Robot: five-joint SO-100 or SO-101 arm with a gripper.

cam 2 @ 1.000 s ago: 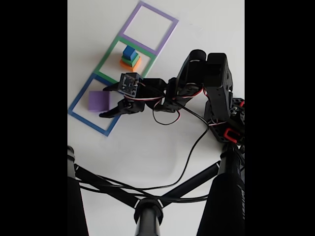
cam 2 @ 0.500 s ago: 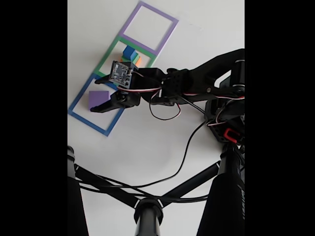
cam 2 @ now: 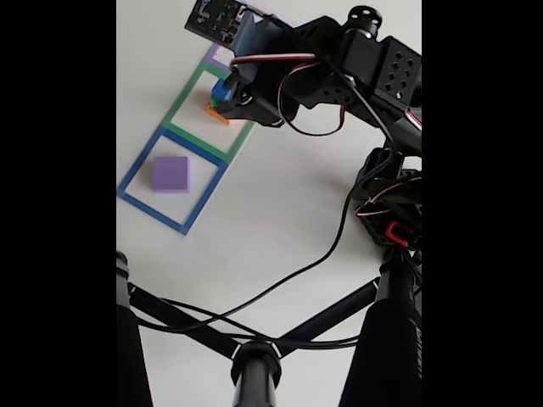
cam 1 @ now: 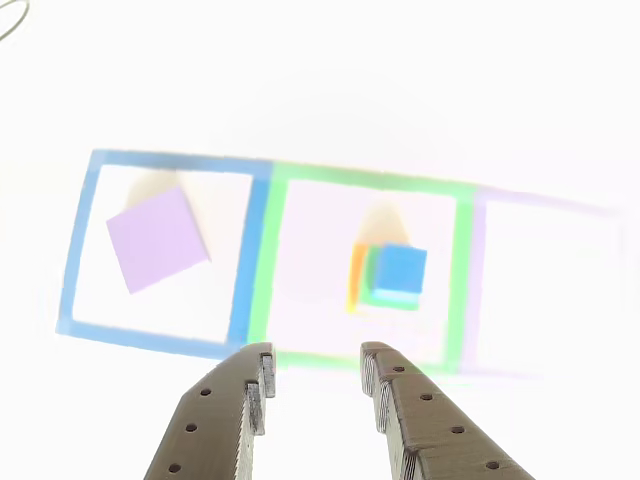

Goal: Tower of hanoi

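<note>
Purple slab alone; three cubes stacked, blue cube topmost; fingers parted, empty

Matte, smooth-faced blocks: a pale-purple slab and a blue cube. The gripper fingers look like dull brown printed plastic, ridged and dotted. The white table appears smooth, faintly glossy.

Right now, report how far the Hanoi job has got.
Done: the purple slab lies alone in the blue outline. In hand: nothing; the gripper is open and empty, facing the green outline. Left: the blue cube and the green and orange cubes under it sit stacked there, to be moved.
</note>
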